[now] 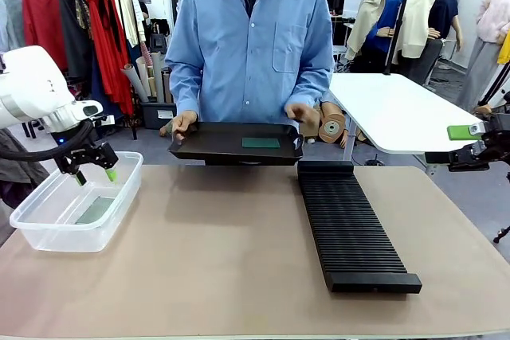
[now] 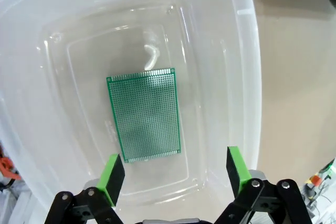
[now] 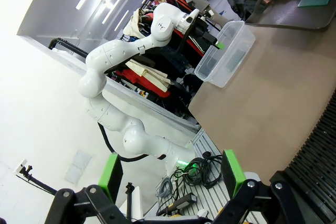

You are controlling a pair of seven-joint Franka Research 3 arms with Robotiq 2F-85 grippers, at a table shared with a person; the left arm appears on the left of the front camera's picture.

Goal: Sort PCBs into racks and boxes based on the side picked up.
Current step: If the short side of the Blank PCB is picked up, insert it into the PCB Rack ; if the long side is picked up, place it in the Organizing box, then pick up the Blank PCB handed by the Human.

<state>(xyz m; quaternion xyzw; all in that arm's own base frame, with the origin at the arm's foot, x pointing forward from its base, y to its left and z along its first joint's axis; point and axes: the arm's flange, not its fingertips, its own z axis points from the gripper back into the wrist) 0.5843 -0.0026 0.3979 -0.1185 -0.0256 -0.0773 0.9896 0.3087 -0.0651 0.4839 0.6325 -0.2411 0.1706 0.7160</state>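
A green PCB [image 2: 144, 115] lies flat on the floor of the clear box [image 2: 247, 51] at the left end of the counter [image 1: 223, 260], directly below the left fingers [image 2: 112, 174], which hang spread wide and empty above it, not touching. Its upturned face shows a fine dotted grid with paler edges. At the right, the right fingers [image 3: 111, 174] also stand apart, grasping nothing.
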